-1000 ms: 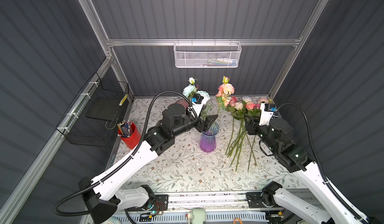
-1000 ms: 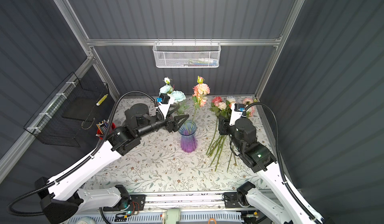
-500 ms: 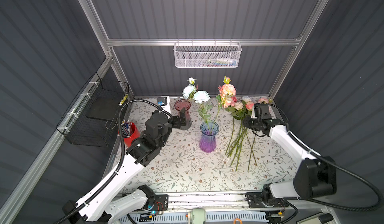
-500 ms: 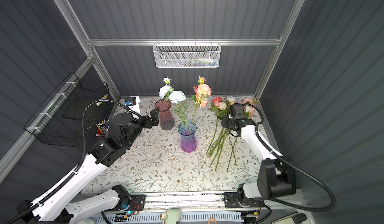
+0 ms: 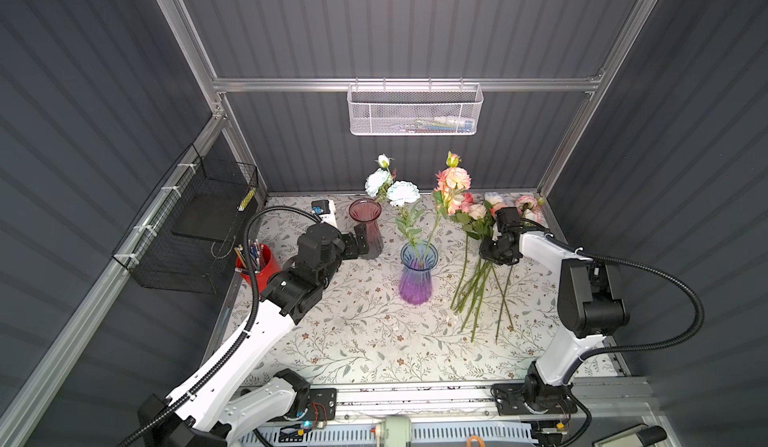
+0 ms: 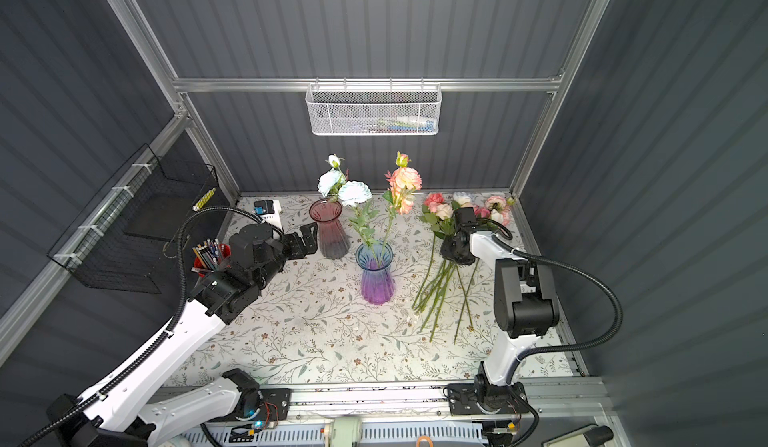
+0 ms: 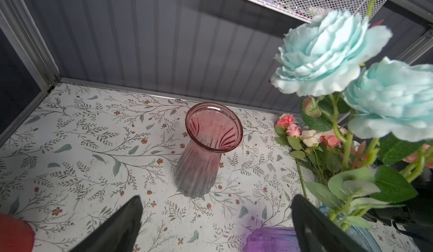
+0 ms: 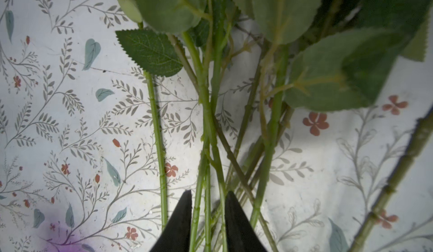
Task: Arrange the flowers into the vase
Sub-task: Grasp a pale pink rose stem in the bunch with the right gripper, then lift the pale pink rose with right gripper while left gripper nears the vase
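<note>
A blue-to-purple glass vase [image 5: 417, 274] stands mid-table and holds pale blue roses [image 5: 401, 193] and coral roses [image 5: 453, 179]. The pale blue roses [image 7: 323, 51] fill one side of the left wrist view. More flowers [image 5: 478, 283] lie in a pile to the vase's right, heads toward the back wall. My right gripper [image 5: 492, 254] is down on their stems [image 8: 210, 122]. Its jaws [image 8: 208, 191] stand narrow around two or three stems, with gaps still showing. My left gripper [image 5: 360, 237] is wide open and empty, low beside an empty pink vase [image 7: 206, 150].
A red cup of pencils [image 5: 257, 262] stands at the table's left edge, close to my left arm. A black wire basket [image 5: 195, 233] hangs on the left wall and a white mesh basket [image 5: 415, 110] on the back wall. The small white piece back left is my left arm's camera mount.
My left gripper opened, left the pale blue rose in the vase and drew back low beside the pink vase. My right gripper dropped onto the pile's stems and its jaws narrowed.
</note>
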Robot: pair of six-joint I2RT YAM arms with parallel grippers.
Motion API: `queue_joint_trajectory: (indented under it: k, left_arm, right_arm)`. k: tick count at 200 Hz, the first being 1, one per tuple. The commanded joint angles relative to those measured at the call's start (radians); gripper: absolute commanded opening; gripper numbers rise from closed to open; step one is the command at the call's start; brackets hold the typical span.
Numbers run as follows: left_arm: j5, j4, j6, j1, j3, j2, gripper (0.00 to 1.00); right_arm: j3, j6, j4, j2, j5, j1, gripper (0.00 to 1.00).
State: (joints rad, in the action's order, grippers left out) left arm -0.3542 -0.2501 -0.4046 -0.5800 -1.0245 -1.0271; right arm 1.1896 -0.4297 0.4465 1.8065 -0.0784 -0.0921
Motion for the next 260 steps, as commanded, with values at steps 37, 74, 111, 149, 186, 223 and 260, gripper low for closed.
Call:
queue_joint_trajectory:
  k: [37, 74, 111, 149, 186, 223, 260]
  left_arm:
    - [0.002, 0.008, 0.013, 0.003, 0.012, 0.050, 0.99]
    - [0.005, 0.011, 0.014, 0.002, 0.014, 0.053, 1.00]
    - [0.006, 0.011, 0.015, 0.002, 0.014, 0.055, 0.99]
    - [0.004, 0.011, 0.016, 0.003, 0.016, 0.053, 0.99]
    - [0.010, 0.013, 0.018, 0.002, 0.018, 0.054, 1.00]
    - [0.017, 0.015, 0.017, 0.002, 0.018, 0.054, 0.99]
    - [0.033, 0.023, 0.022, 0.002, 0.021, 0.055, 0.99]
  right_arm:
    - [0.045, 0.025, 0.055, 0.047, 0.044, 0.001, 0.23]
    - [0.050, 0.035, 0.055, 0.060, 0.060, 0.002, 0.22]
    - [0.070, 0.043, 0.061, 0.097, 0.052, 0.005, 0.20]
    - [0.068, 0.044, 0.057, 0.078, 0.035, 0.005, 0.12]
    - [0.026, 0.040, 0.040, -0.040, 0.052, 0.002, 0.09]
    - [-0.015, 0.034, 0.033, -0.173, 0.060, -0.010, 0.08]
    - [-0.036, 0.037, 0.023, -0.306, 0.077, -0.029, 0.07]
